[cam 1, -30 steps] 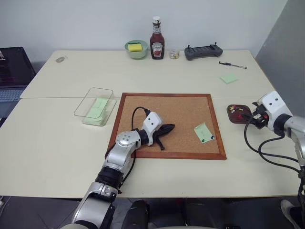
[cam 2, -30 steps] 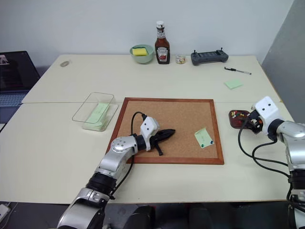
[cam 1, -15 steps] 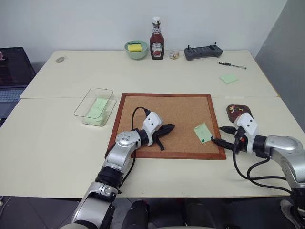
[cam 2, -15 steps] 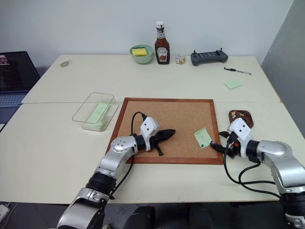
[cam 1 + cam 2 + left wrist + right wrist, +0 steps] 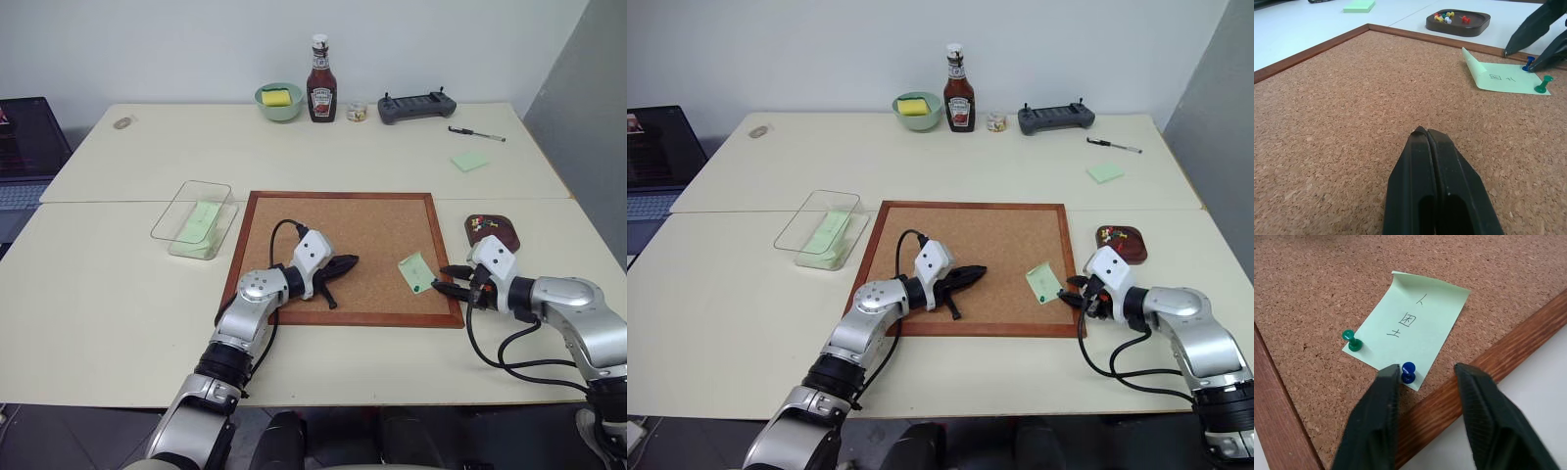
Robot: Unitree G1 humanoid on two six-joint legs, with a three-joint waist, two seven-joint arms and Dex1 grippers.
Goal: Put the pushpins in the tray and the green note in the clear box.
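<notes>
Pushpins, one blue [image 5: 1408, 371] and one green [image 5: 1352, 340], hold the green note [image 5: 1410, 328] on the corkboard [image 5: 343, 235] near its right frame. Right gripper [image 5: 1425, 377] stands partly open beside the blue pin, one finger touching it. Left gripper [image 5: 1428, 137] rests pressed together mid-board. Tray [image 5: 492, 231] sits just right of the board.

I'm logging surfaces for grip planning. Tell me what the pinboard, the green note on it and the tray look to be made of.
Pinboard: speckled, grainy brown face, likely cork, in a smooth reddish wood-look frame.
Green note: thin matte paper with handwriting and one curled edge.
Tray: dark brown, smooth with a slight sheen; plastic or lacquered wood, hard to tell.
</notes>
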